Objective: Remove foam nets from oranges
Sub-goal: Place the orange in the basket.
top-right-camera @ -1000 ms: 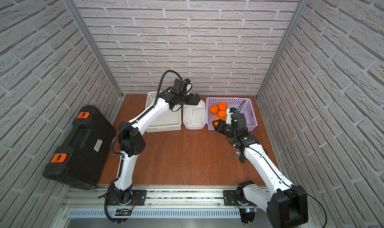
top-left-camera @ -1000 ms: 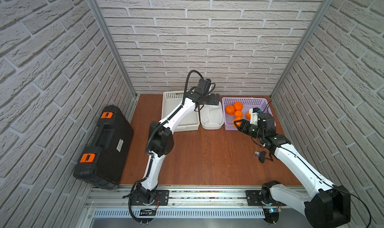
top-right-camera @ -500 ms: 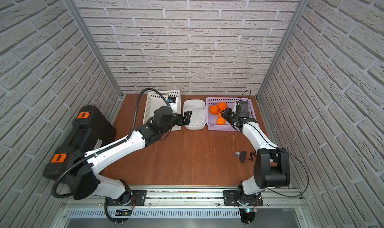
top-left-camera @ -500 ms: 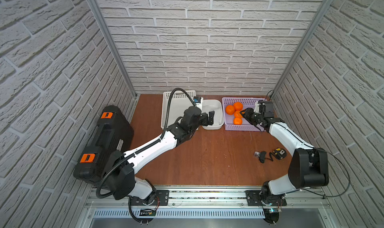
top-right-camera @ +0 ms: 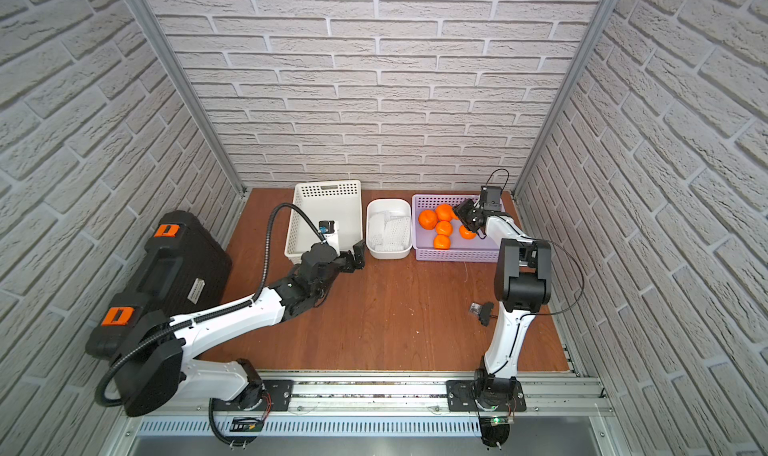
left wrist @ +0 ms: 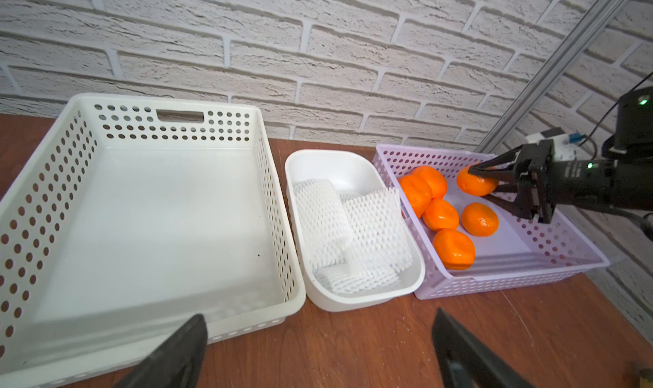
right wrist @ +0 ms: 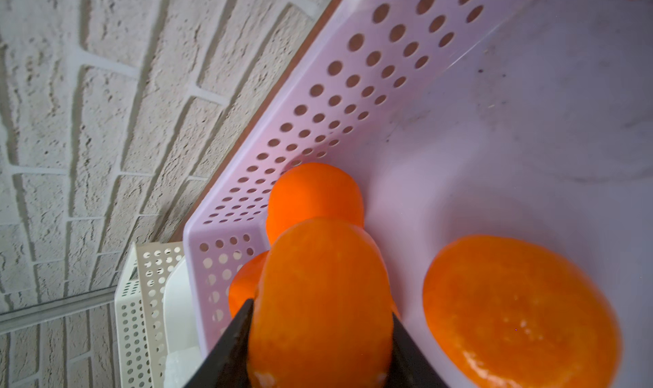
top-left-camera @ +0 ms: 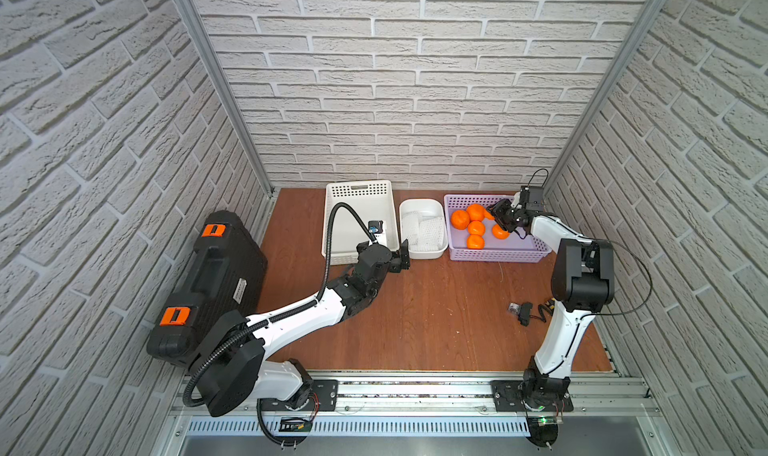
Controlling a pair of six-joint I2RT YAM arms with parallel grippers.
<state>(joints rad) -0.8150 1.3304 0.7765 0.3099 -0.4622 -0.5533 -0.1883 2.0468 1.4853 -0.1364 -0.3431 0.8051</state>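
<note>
Several bare oranges [top-left-camera: 476, 228] [top-right-camera: 444, 228] [left wrist: 441, 214] lie in the purple basket [top-left-camera: 498, 256] [top-right-camera: 457, 255] [left wrist: 494, 280]. My right gripper [top-left-camera: 500, 217] [top-right-camera: 467, 217] [left wrist: 477, 181] [right wrist: 321, 308] hangs over the basket's back right part, shut on one more orange [left wrist: 475, 186] [right wrist: 319, 280]. White foam nets [top-left-camera: 424, 229] [top-right-camera: 390, 231] [left wrist: 353, 234] lie piled in the white tub [top-left-camera: 419, 203] [left wrist: 328, 156]. My left gripper [top-left-camera: 401, 254] [top-right-camera: 357, 256] [left wrist: 318, 315] stands open and holds nothing, high over the table just in front of the tub.
A white perforated basket [top-left-camera: 359, 188] [left wrist: 169, 101] stands left of the tub with nothing in it. A black case [top-left-camera: 216, 283] with orange latches lies at the table's left edge. A small black part [top-left-camera: 523, 310] lies on the wood beside the right arm.
My left arm has drawn back from over the tub to the table in front of it. My right gripper has carried its orange further back over the purple basket.
</note>
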